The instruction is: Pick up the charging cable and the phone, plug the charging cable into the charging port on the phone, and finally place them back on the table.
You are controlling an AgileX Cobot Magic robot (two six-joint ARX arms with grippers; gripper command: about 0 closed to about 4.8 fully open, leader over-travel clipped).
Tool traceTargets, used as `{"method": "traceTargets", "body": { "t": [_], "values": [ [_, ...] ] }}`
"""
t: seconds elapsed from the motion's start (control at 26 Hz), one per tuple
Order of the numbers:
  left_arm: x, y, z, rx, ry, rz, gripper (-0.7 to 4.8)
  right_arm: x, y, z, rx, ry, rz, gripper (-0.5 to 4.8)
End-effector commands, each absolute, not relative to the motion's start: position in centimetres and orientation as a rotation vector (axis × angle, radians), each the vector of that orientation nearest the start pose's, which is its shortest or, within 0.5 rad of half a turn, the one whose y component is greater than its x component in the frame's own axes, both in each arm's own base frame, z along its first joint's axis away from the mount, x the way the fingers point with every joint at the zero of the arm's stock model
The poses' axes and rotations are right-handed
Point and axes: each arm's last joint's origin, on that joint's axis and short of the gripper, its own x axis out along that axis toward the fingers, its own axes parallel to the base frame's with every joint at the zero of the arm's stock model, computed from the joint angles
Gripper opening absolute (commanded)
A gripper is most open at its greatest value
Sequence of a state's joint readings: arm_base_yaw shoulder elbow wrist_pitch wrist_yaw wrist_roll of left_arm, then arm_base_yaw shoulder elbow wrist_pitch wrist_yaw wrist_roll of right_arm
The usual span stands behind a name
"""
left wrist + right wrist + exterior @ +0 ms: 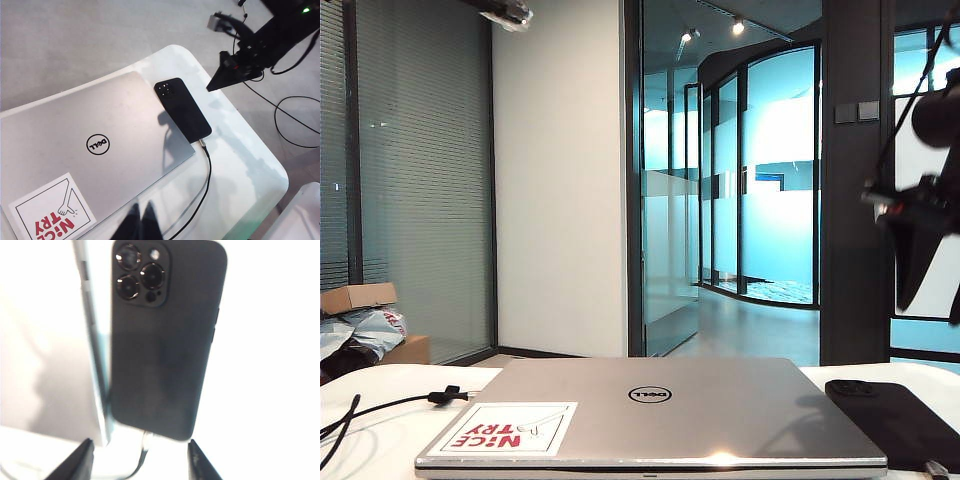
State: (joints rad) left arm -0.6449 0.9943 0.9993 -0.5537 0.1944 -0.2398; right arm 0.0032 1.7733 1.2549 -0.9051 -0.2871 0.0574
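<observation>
Phone (182, 110) flat on white table (240, 165), camera side up, just beside closed silver laptop (85, 145) (red-lettered sticker on lid). Charging cable (205, 175) plugged into phone's short edge, cord trailing across table. Right end effector (142, 460) above phone, fingers spread, holding nothing. Left end effector (140, 222) raised over table near laptop, fingers pressed together, empty.

My right gripper (140, 460) hangs above the phone (182, 110), jaws spread, nothing between them. The laptop (90, 145) blocks the phone's one long side; bare desk (240, 150) lies along the other. My left gripper (140, 222), jaws together, hangs high above the table.
</observation>
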Motion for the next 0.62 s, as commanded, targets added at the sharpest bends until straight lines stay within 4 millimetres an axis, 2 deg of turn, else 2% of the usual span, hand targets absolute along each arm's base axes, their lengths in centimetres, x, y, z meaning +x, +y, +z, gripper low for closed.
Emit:
{"method": "traceTargets", "body": {
  "t": [0.04,0.12,0.23,0.42,0.46,0.62],
  "values": [
    [15.3,-12.2,34.2,-0.097,0.618,-0.752,-0.06,31.5,0.9,22.3,0.234,1.400,0.199,1.35],
    [14.9,-11.9,34.3,-0.097,0.615,-0.752,-0.06,30.1,0.9,24.5,0.194,1.354,0.165,0.46],
    [13.9,-11.2,34.3,-0.099,0.603,-0.754,-0.06,28.0,1.1,26.6,0.144,1.254,0.140,0.02],
    [12.7,-10.2,33.8,-0.075,0.560,-0.765,-0.06,23.8,1.1,28.2,0.124,0.999,0.164,-0.04],
    [12.3,-9.9,33.5,-0.046,0.539,-0.774,-0.06,22.1,1.1,28.4,0.117,0.914,0.166,-0.04],
    [11.5,-9.3,32.4,-0.018,0.475,-0.789,-0.06,18.9,0.9,28.3,0.111,0.832,0.164,-0.04]
  ]
}}
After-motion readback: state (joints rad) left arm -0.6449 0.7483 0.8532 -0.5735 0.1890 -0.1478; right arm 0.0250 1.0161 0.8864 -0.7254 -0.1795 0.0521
